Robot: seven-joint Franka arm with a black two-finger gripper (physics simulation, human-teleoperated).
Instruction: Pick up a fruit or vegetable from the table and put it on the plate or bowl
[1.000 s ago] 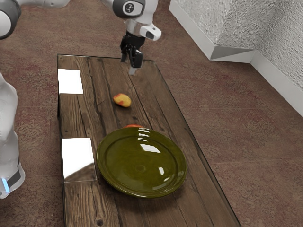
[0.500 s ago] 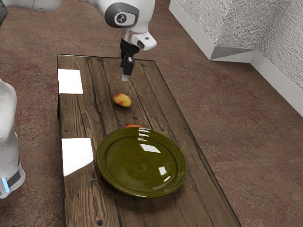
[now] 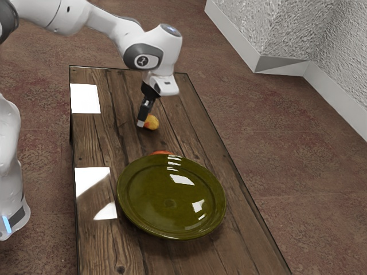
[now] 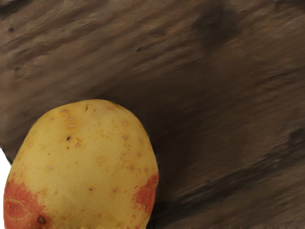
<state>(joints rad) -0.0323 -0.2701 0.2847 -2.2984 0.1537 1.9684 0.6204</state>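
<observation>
— Down toward the mango [image 3: 152, 122] is where the arm has gone since a second ago. The end effector [image 3: 141, 122], then high over the far edge of the worktop [image 3: 109, 114], now stands low, with its tip at the boards just beside the fruit.
— Does it hold the mango?
— I cannot tell. It is seen edge-on as a narrow black shape with a pale tip, and whether it is apart or together does not show. The mango lies on the wood, on the side of it toward the exterior view's right.
— Where on the worktop?
— In the far half, about midway between the two long edges, apart from the plate [image 3: 129, 200].
— How does the fruit look up close?
— In the wrist view the mango [image 4: 86, 162] is a rounded oval just under the hand. Its skin is matt yellow, freckled with small brown dots, and has orange-red blotches at one end. Around it the worktop [image 4: 219, 95] is dark brown wood with rough, streaky grain.
— And the plate?
— Round, shallow and olive green, glossy with white glints, it takes up most of the width of the near half. A small orange-red thing [image 3: 162, 153] peeks out at its far rim, mostly hidden. Two white rectangular patches [image 3: 85, 98] lie along the long edge at the exterior view's left.
</observation>
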